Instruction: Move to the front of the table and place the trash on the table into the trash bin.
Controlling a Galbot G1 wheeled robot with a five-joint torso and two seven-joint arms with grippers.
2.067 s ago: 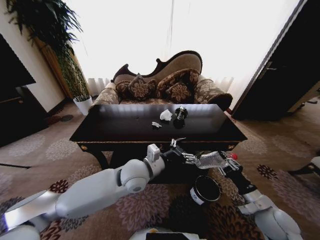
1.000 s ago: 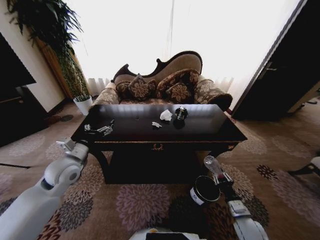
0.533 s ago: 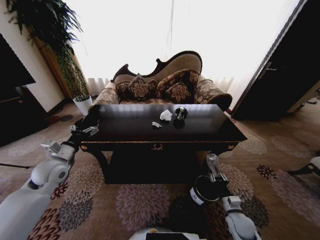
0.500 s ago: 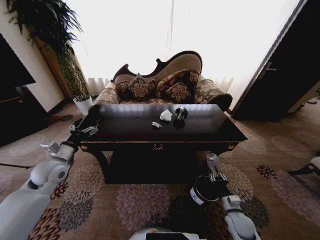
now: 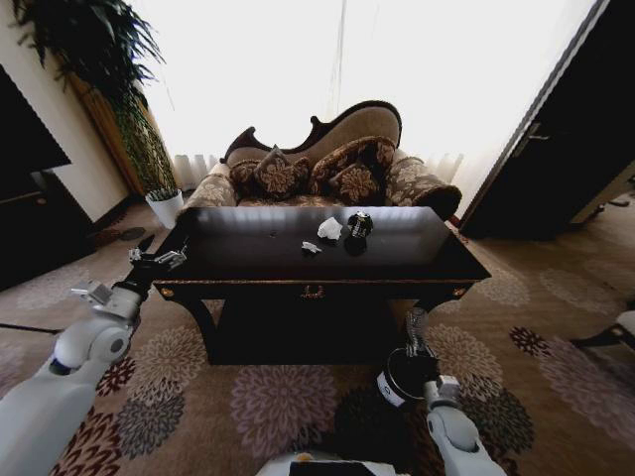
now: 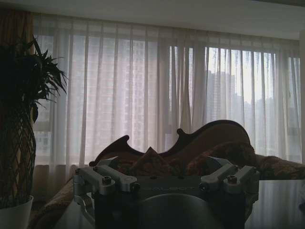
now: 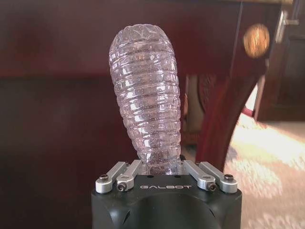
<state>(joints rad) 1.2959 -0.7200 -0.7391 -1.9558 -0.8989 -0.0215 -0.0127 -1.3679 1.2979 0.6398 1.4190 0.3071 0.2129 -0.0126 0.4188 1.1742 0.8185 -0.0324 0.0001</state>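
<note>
The table (image 5: 248,260) has a glossy black top. On it lie the trash pieces: a white tissue wad (image 5: 328,228), a tiny white scrap (image 5: 311,247) and a black lump (image 5: 358,226). The trash bin (image 5: 395,385) stands on the carpet below the table's front right. My right gripper (image 5: 418,351) is just over the bin, shut on a clear ribbed plastic bottle (image 5: 415,327) that points upward. The right wrist view has that bottle (image 7: 148,95) upright in the right gripper (image 7: 162,168). My left gripper (image 5: 157,258) hovers open off the table's front left corner; in its wrist view, the left gripper (image 6: 165,168) is empty.
A patterned sofa (image 5: 317,164) with cushions stands behind the table. A tall plant (image 5: 109,79) and a white pot (image 5: 165,206) are at the back left, a dark door (image 5: 566,149) at the right. Patterned carpet (image 5: 278,407) lies in front. A carved table leg (image 7: 219,119) is near the bottle.
My left arm swung from the table's front middle out to its left corner. My right gripper drew back with the bottle, turned it upright and settled over the bin.
</note>
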